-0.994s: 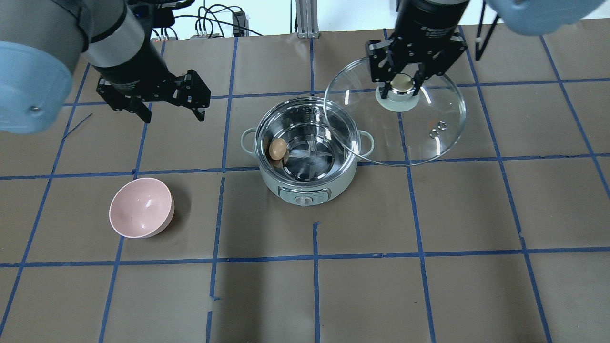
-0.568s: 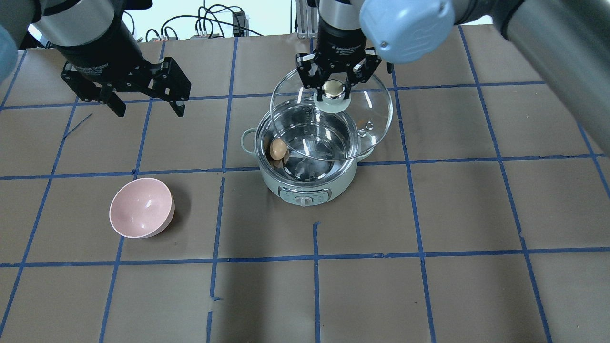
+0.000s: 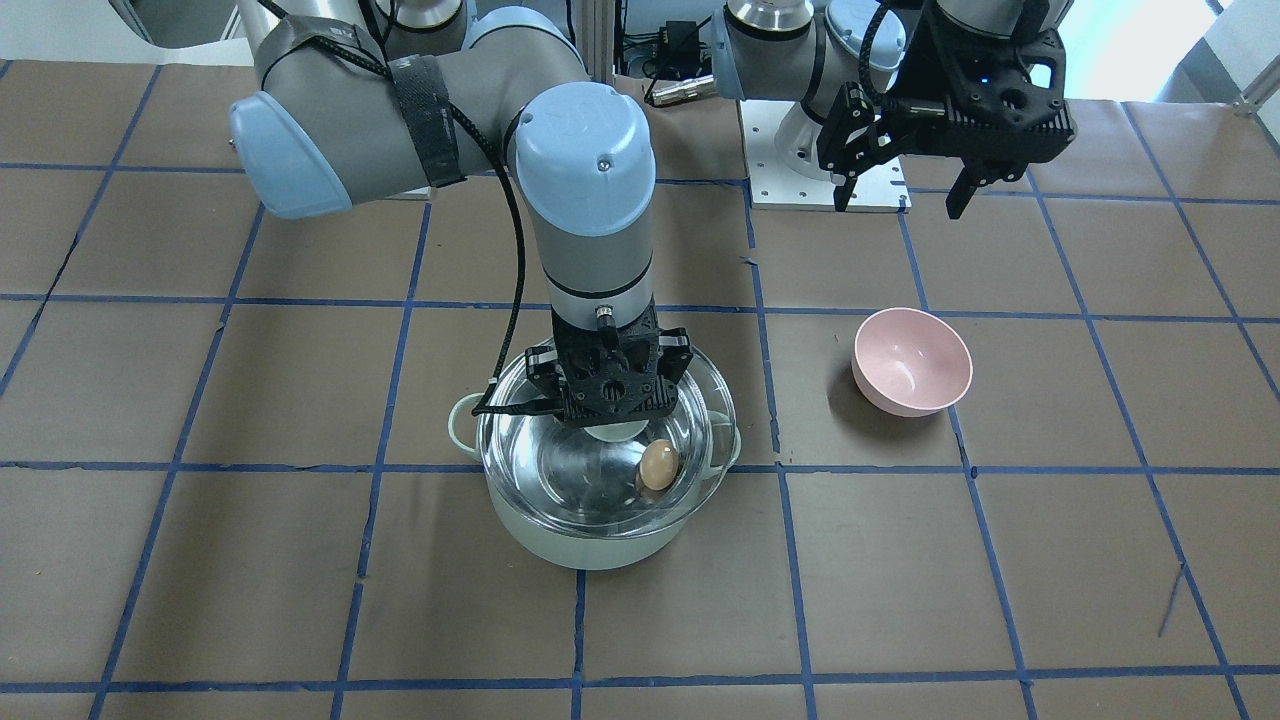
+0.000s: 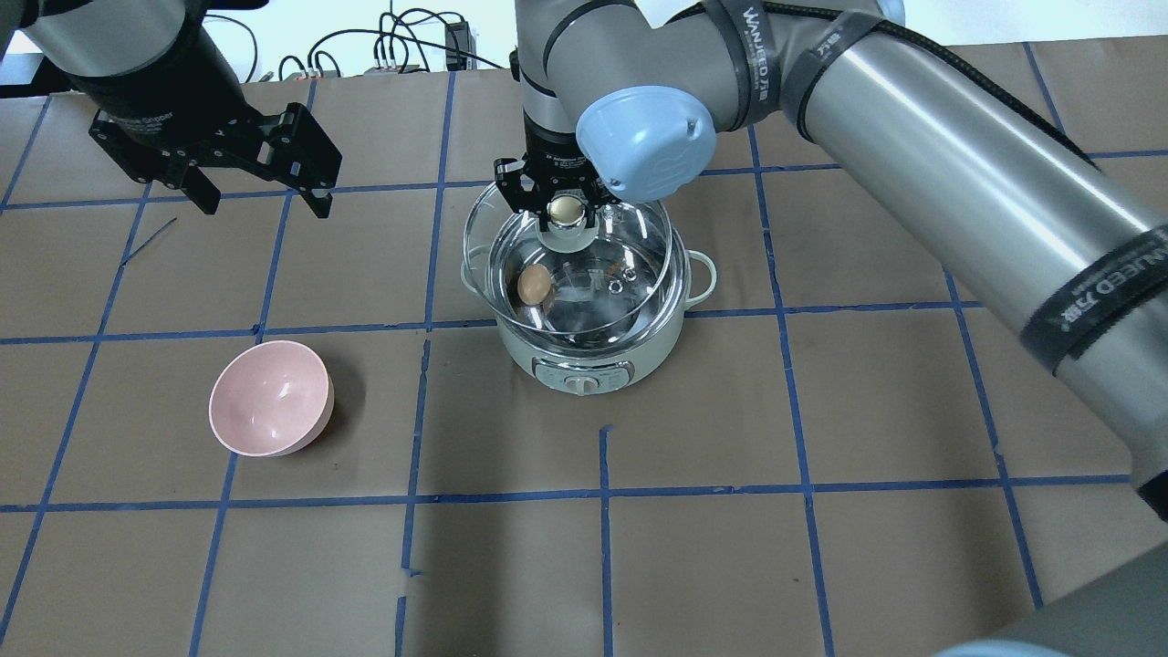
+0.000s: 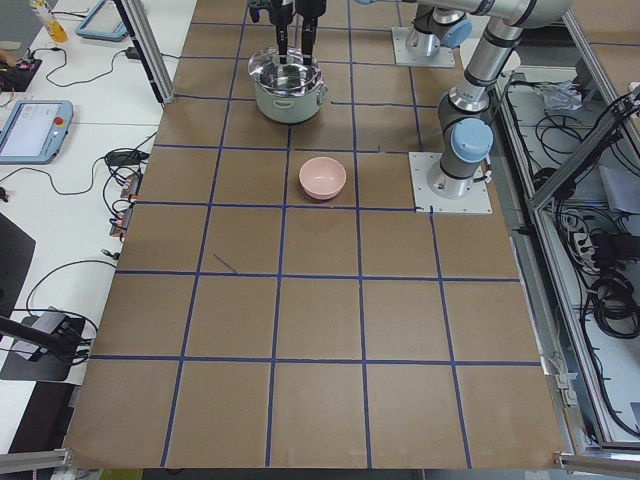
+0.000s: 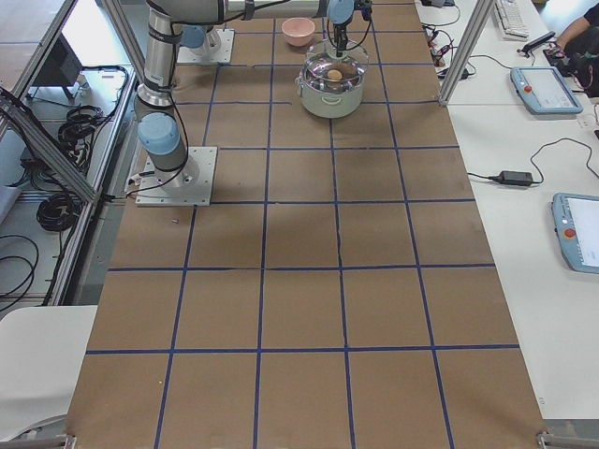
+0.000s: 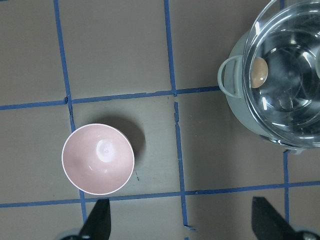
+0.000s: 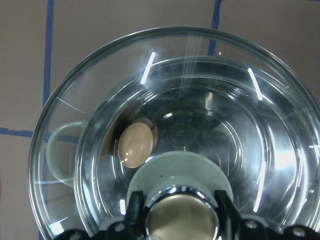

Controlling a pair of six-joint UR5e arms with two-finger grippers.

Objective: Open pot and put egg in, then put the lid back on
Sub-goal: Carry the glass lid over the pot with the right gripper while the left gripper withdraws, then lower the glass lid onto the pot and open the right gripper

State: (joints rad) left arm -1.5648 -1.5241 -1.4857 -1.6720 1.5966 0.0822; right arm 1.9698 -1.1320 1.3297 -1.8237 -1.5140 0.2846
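Observation:
The mint-green pot (image 4: 593, 358) stands mid-table, also in the front view (image 3: 590, 548). The tan egg (image 4: 534, 285) lies inside it against the wall, and shows in the front view (image 3: 658, 465) and through the glass in the right wrist view (image 8: 135, 145). My right gripper (image 4: 568, 212) is shut on the beige knob of the clear glass lid (image 4: 643, 251) and holds the lid over the pot's mouth, slightly off centre. I cannot tell whether the lid touches the rim. My left gripper (image 4: 263, 196) is open and empty, high to the pot's left.
A pink bowl (image 4: 269, 397) sits empty to the pot's front left, below the left wrist camera (image 7: 98, 157). The table is brown paper with blue tape lines (image 4: 602, 493). My right arm stretches across the right half of the overhead view.
My right gripper has carried the lid leftwards from beside the pot to over its mouth. My left gripper has drawn back to the left. The egg has stayed put.

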